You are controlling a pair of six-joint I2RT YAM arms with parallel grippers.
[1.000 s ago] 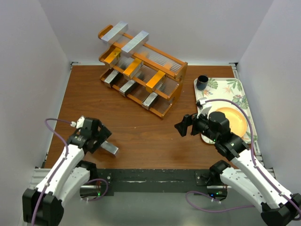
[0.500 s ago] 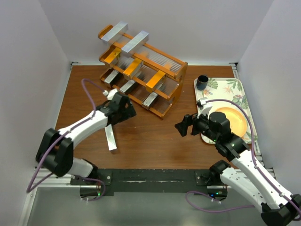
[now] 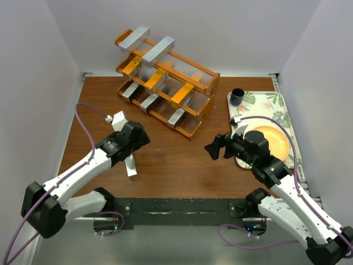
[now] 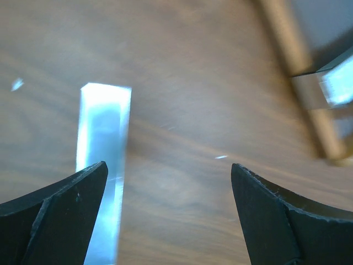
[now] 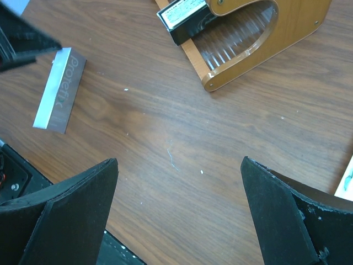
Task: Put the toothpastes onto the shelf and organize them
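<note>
One silver toothpaste carton [image 3: 130,164] lies on the brown table, apart from the shelf. My left gripper [image 3: 134,140] hovers just above its far end, open and empty. In the left wrist view the carton [image 4: 102,165] lies by my left finger, not between the jaws, and the gripper [image 4: 169,171] is over bare wood. The wooden shelf [image 3: 205,77] stands at the back with several silver and orange cartons on its tiers. My right gripper [image 3: 217,147] is open and empty over the table; its view [image 5: 179,165] shows the loose carton [image 5: 59,91] and the shelf's end [image 5: 259,41].
A leaf-patterned tray [image 3: 278,102] at the right holds a dark cup [image 3: 237,96] and an orange plate [image 3: 273,141]. White walls close in the table on three sides. The arm bases and a black rail [image 3: 182,210] line the near edge.
The left arm swung from the near-left out towards the shelf, then drew back a little. The loose carton turned from lying across to lying lengthwise. The right arm has not moved.
</note>
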